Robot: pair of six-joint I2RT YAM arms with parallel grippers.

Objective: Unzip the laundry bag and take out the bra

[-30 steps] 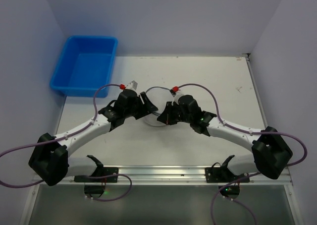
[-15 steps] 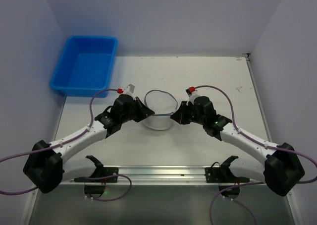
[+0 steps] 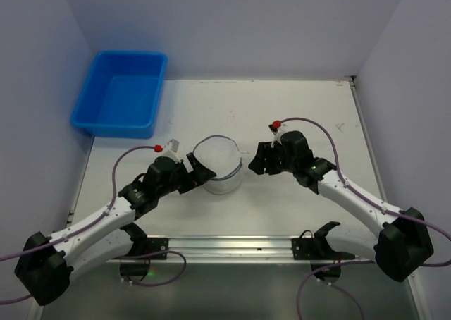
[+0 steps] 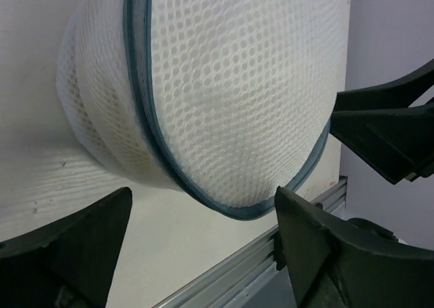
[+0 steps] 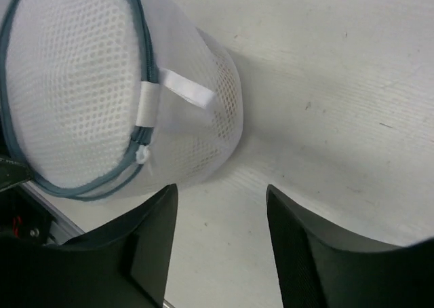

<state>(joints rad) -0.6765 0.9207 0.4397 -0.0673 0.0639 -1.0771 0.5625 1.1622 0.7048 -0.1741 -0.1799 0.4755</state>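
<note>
Right tool [image 3: 256, 163] drawn back from laundry bag [image 3: 220, 166]; left tool [image 3: 200, 174] beside it; both jaws apart.

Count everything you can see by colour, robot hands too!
Blue: 1, the tub
White: 1, the laundry bag
Black: 2, the left gripper and the right gripper
Total: 4

1. Bright, even light falls from above across the table [image 3: 296, 108].
2. Soft, faint shadows lie beside the laundry bag [image 5: 81, 84].
3. Wrist views: mesh sharp; near fingers [image 4: 68, 247] dark, slightly blurred.
</note>
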